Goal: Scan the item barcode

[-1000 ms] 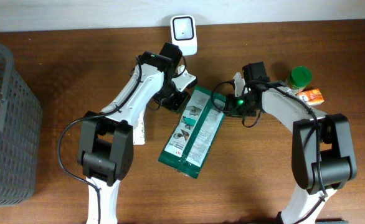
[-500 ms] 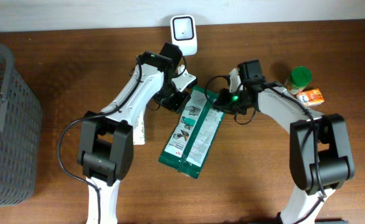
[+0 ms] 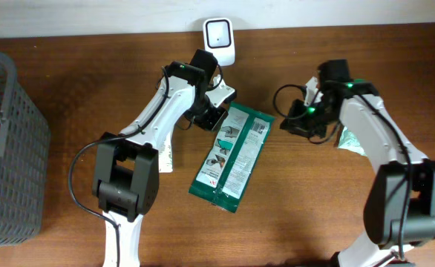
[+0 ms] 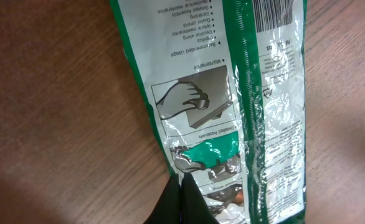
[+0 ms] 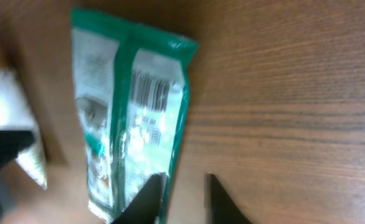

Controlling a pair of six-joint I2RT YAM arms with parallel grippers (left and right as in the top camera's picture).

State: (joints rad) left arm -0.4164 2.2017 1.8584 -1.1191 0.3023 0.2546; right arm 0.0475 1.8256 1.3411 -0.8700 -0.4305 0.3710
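The item, a green and silver packet [image 3: 232,156], lies flat on the wooden table with its barcode [image 5: 150,93] facing up near its far end. My left gripper [image 3: 211,119] is shut, its tips [image 4: 184,177] hovering above the packet's left edge. My right gripper [image 3: 293,123] hangs to the right of the packet's barcode end, apart from it. In the right wrist view the right gripper [image 5: 185,176] is slightly open with only bare wood between the fingers. A white scanner [image 3: 220,33] stands at the table's far edge.
A grey mesh basket [image 3: 6,148] stands at the far left. A pale packet [image 3: 349,139] shows under my right arm. A white packet [image 3: 167,156] lies beside my left arm.
My right gripper has let go of the packet's barcode end, opened a little and drawn back to the right. The left gripper and the packet have stayed put.
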